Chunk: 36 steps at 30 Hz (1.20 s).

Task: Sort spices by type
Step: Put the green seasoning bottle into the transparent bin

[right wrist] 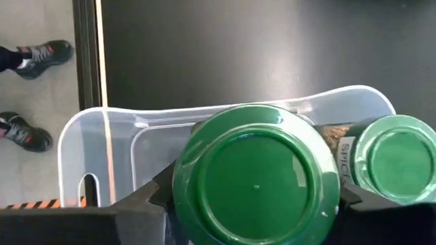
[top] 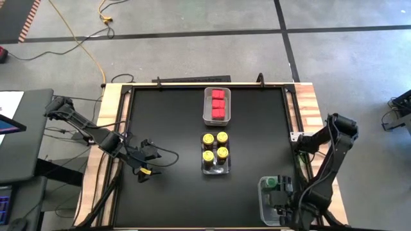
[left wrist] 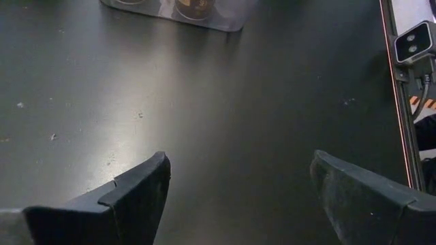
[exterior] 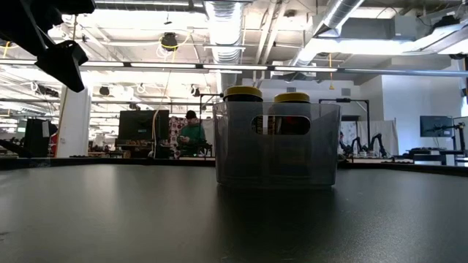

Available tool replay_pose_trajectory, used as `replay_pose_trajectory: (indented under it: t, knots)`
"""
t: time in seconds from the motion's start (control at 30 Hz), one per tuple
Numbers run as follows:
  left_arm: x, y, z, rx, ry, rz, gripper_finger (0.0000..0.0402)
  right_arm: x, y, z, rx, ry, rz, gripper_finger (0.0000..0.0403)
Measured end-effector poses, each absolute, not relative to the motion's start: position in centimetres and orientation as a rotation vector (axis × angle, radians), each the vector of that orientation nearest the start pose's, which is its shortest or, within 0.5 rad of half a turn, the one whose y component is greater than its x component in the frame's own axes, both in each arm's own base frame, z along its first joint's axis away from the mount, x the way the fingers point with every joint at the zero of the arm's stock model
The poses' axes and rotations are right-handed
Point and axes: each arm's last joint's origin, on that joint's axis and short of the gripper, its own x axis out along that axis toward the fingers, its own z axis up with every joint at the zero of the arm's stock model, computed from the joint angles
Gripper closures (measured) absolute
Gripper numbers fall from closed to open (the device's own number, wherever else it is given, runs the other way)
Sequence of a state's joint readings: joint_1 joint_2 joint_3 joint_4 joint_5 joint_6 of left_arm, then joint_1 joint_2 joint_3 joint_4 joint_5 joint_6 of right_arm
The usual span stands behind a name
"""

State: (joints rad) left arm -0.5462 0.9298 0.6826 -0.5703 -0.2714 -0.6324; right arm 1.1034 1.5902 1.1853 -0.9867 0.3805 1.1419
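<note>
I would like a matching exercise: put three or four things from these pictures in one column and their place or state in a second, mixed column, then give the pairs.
Things:
1. red spice containers
2. yellow-lidded jars
3. green-lidded jar
4. left tool

Places or states:
A. open, holding nothing, over bare table
B. in the bin at the table's centre
C. between the right tool's fingers, over the corner bin
D. in the bin at the table's far edge

Pairs: 1-D, 2-B, 3-C, 4-A

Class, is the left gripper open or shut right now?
Open. The left gripper shows its fingers spread wide with only bare table between them.
</note>
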Motion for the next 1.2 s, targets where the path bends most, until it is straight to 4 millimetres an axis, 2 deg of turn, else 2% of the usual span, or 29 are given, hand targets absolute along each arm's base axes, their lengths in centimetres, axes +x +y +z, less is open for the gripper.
replay_pose_trajectory:
  t: [0.23, 0.63, 1.2]
  knots:
    - [15.8, -8.7, 24.4, -0.273, 0.794, -0.012, 0.0061, 14.1, 25.5, 22.0, 0.034, 1.147, -0.005, 0.0182]
    - [15.8, -8.7, 24.4, -0.273, 0.794, -0.012, 0.0061, 14.4, 25.5, 21.9, 0.002, 1.159, 0.032, 0.0182]
    - [15.8, -8.7, 24.4, -0.273, 0.795, -0.012, 0.0061, 14.5, 25.1, 20.2, 0.004, 1.184, 0.069, 0.0181]
